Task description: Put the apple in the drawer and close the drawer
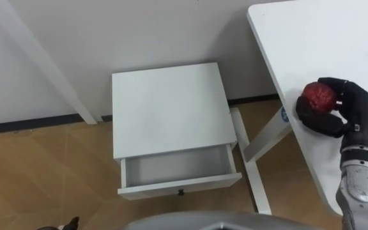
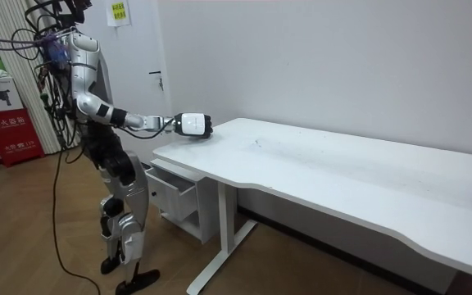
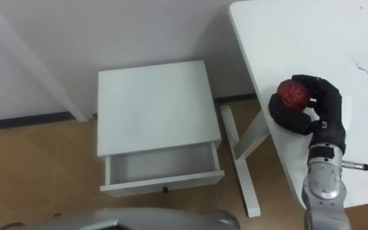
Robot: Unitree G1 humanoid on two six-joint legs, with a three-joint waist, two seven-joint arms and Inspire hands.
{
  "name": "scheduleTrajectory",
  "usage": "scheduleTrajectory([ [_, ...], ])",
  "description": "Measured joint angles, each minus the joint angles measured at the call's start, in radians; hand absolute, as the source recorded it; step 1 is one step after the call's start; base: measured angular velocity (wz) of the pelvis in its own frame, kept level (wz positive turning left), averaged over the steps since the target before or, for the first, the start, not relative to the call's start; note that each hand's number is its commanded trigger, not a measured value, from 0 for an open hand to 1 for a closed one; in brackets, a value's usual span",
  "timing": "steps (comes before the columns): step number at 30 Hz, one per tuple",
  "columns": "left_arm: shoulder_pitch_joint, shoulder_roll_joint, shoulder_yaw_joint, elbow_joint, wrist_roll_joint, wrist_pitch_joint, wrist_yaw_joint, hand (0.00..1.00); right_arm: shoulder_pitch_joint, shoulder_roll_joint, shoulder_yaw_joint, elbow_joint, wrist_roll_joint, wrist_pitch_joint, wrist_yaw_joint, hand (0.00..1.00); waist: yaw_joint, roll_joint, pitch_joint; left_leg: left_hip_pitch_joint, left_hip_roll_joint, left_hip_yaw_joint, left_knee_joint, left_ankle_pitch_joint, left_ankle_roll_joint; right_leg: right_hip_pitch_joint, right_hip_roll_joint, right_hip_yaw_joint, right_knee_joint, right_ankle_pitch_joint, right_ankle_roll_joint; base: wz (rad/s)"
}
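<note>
Curling round a dark red round apple, my right robot hand grips the fruit at the left edge of the flat white surface; whether the apple rests on it I cannot tell. Well apart, down to my left, a square white bedside cabinet stands on the wooden floor against the wall, its shallow white drawer pulled open.
</note>
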Motion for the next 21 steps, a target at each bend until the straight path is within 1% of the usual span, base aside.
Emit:
scheduleTrajectory([
  [3, -0.007, 0.005, -0.019, 0.000, -0.001, 0.000, 0.000, 0.00, -0.013, 0.000, -0.001, -0.001, -0.001, 0.004, 0.011, 1.00, -0.006, -0.001, 0.0007, -0.022, 0.002, -0.004, 0.016, -0.002, 0.000, -0.013, 0.000, -0.008, 0.001, 0.003, -0.004, 0.05],
  [5, -0.015, 0.005, -0.019, 0.000, 0.000, 0.002, -0.005, 0.00, -0.015, 0.000, -0.002, -0.017, -0.001, 0.023, 0.029, 1.00, -0.013, 0.000, 0.0013, -0.035, 0.004, -0.009, 0.020, -0.002, 0.000, -0.015, 0.001, -0.019, 0.000, 0.005, -0.005, 0.11],
  [6, -0.017, 0.005, -0.019, 0.000, 0.000, 0.002, -0.008, 0.00, -0.015, 0.000, -0.002, -0.022, -0.001, 0.026, 0.035, 1.00, -0.014, 0.000, 0.0015, -0.037, 0.004, -0.010, 0.020, -0.002, 0.000, -0.015, 0.001, -0.021, 0.000, 0.005, -0.005, 0.09],
  [9, -0.021, 0.005, -0.038, -0.002, 0.004, 0.008, -0.020, 0.00, -0.023, -0.004, 0.008, -0.037, 0.002, 0.040, 0.079, 1.00, -0.009, 0.006, 0.0025, -0.037, 0.007, -0.010, 0.022, -0.003, -0.001, -0.015, 0.004, -0.023, -0.001, 0.007, -0.008, 0.00],
  [11, -0.028, 0.006, -0.060, -0.002, 0.004, 0.021, -0.027, 0.00, -0.024, -0.001, 0.012, -0.054, 0.002, 0.055, 0.110, 1.00, -0.002, 0.009, 0.0035, -0.040, 0.014, -0.010, 0.028, -0.004, -0.004, -0.015, 0.007, -0.025, -0.001, 0.009, -0.011, 0.00],
  [14, -0.038, 0.006, -0.063, -0.001, 0.015, 0.031, -0.029, 0.00, -0.025, -0.002, 0.026, -0.069, 0.002, 0.065, 0.144, 1.00, 0.010, 0.010, 0.0036, -0.042, 0.017, -0.010, 0.031, -0.005, -0.008, -0.015, 0.014, -0.024, -0.001, 0.011, -0.014, 0.00],
  [17, -0.039, 0.006, -0.065, -0.001, 0.031, 0.042, -0.029, 0.00, -0.027, -0.003, 0.049, -0.083, 0.000, 0.068, 0.158, 1.00, 0.011, 0.011, 0.0038, -0.046, 0.021, -0.010, 0.033, -0.005, -0.011, -0.018, 0.016, -0.025, 0.000, 0.012, -0.015, 0.00],
  [19, -0.040, 0.006, -0.065, -0.003, 0.035, 0.042, -0.031, 0.00, -0.028, -0.005, 0.055, -0.107, -0.001, 0.082, 0.181, 1.00, 0.012, 0.012, 0.0031, -0.055, 0.021, -0.011, 0.033, -0.004, -0.012, -0.029, 0.016, -0.025, 0.002, 0.012, -0.016, 0.00],
  [20, -0.040, 0.006, -0.065, -0.004, 0.044, 0.043, -0.034, 0.00, -0.030, -0.006, 0.063, -0.117, -0.001, 0.087, 0.191, 1.00, 0.013, 0.011, 0.0050, -0.060, 0.021, -0.011, 0.033, -0.003, -0.013, -0.033, 0.016, -0.026, 0.002, 0.013, -0.017, 0.00],
  [21, -0.039, 0.006, -0.065, -0.005, 0.052, 0.043, -0.043, 0.00, -0.032, -0.006, 0.072, -0.122, -0.003, 0.088, 0.201, 1.00, 0.014, 0.011, 0.0047, -0.060, 0.020, -0.013, 0.033, -0.003, -0.013, -0.033, 0.016, -0.027, 0.002, 0.013, -0.017, 0.03],
])
